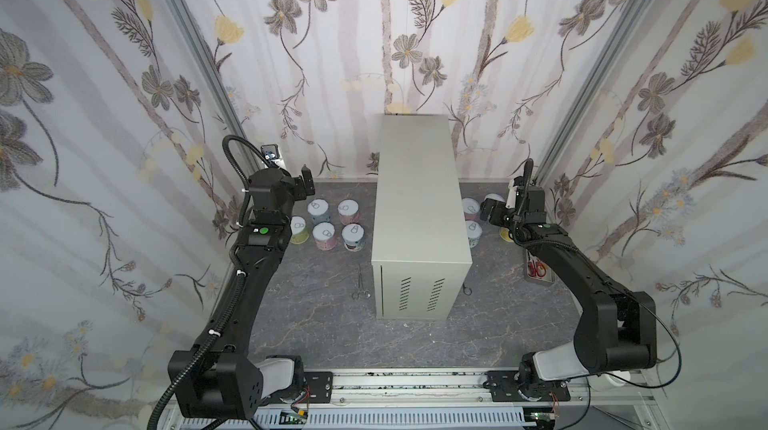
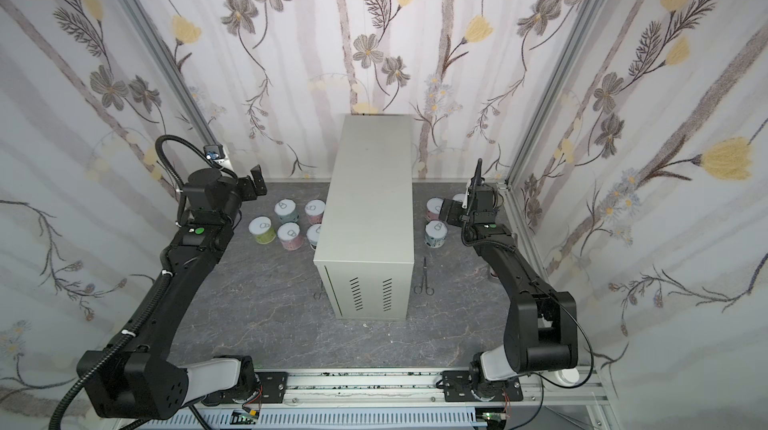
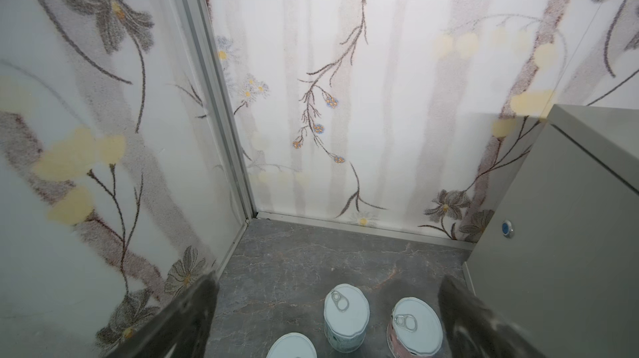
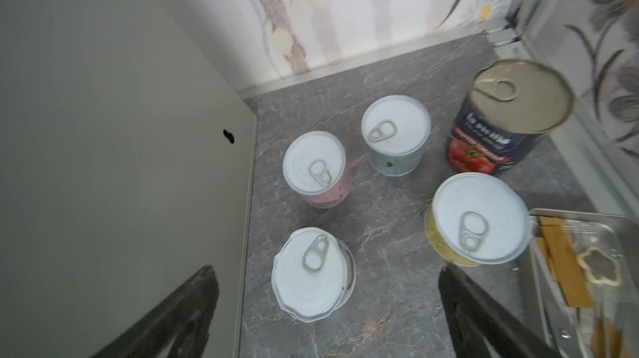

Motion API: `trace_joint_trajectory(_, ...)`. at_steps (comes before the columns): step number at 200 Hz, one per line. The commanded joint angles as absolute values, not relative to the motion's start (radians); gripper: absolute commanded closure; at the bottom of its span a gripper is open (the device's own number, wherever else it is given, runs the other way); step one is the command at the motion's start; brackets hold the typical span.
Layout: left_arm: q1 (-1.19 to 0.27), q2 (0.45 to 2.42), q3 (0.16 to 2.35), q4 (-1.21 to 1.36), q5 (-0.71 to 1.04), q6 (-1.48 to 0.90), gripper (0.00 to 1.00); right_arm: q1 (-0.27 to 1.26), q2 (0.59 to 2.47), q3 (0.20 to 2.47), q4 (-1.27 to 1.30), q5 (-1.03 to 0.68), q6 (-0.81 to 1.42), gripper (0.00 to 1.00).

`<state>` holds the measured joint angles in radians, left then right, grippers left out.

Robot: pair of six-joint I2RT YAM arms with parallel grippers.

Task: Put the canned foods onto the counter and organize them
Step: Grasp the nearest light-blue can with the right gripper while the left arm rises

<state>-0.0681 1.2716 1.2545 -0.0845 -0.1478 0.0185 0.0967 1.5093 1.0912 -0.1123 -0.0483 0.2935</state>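
The counter [image 1: 415,182] [image 2: 370,182] is a tall light-grey cabinet in the middle with a bare top. Several canned foods [image 1: 325,234] stand on the dark floor to its left. My left gripper [image 1: 306,182] [image 3: 328,278] hovers open above their far side, over a pale-green can [image 3: 345,314] and a pink can [image 3: 415,328]. More cans stand to the counter's right [image 1: 470,207]. My right gripper [image 1: 490,209] [image 4: 326,269] hangs open over one short can [image 4: 313,273], beside pink [image 4: 314,166], blue [image 4: 396,131] and yellow [image 4: 480,218] cans and the dark-blue tomato can [image 4: 508,114].
A small metal tray [image 4: 584,216] [image 1: 550,280] with red scissors sits by the right wall. Thin metal forceps [image 1: 360,282] [image 2: 424,280] lie on the floor on either side of the counter's front. Floral walls close in the back and both sides.
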Motion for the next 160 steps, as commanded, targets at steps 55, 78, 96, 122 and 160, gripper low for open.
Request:
trace_joint_trajectory(55, -0.066, 1.216, 1.301, -0.334, 0.088, -0.039, 0.0, 0.121, 1.776, 1.215, -0.181, -0.086, 0.265, 0.0)
trace_joint_trajectory(78, -0.068, 1.227, 1.309, -0.376, 0.095, -0.028, 0.0, 0.129, 1.834, 1.237, -0.161, -0.099, 0.252, 0.0)
trace_joint_trajectory(96, -0.069, 1.237, 1.327, -0.41, 0.084, -0.017, 0.0, 0.135, 1.866, 1.26, -0.155, -0.112, 0.25, 0.0)
trace_joint_trajectory(122, -0.068, 1.238, 1.321, -0.413, 0.068, -0.013, 0.0, 0.145, 1.912, 1.293, -0.172, -0.102, 0.249, 0.0)
trace_joint_trajectory(160, -0.068, 1.243, 1.313, -0.407, 0.071, -0.02, 0.0, 0.182, 1.956, 1.312, -0.193, -0.035, 0.204, 0.0)
